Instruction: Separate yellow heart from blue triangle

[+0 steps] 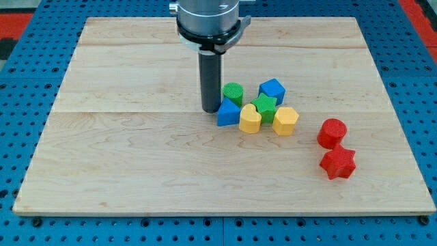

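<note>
The blue triangle (228, 113) sits near the board's middle, touching the yellow heart (250, 119) on its right. My tip (209, 109) rests on the board just left of the blue triangle, touching or almost touching its upper left side. The rod rises straight up to the arm's grey head at the view's top.
A green cylinder (233, 92), a green star (264, 106), a blue cube (272, 89) and a yellow hexagon (285, 120) crowd around the pair. A red cylinder (332, 132) and a red star (338, 163) lie to the right. The wooden board (102, 150) sits on a blue pegboard.
</note>
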Robot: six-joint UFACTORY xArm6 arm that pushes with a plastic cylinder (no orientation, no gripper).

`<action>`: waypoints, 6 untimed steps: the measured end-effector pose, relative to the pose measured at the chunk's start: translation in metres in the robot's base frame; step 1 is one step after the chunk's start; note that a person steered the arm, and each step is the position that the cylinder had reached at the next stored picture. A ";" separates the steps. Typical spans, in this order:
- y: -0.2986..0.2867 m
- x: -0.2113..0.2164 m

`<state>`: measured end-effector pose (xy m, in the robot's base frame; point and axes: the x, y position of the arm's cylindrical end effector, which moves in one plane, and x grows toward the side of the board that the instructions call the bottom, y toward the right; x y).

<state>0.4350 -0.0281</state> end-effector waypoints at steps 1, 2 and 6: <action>-0.049 0.026; 0.005 0.056; 0.107 0.068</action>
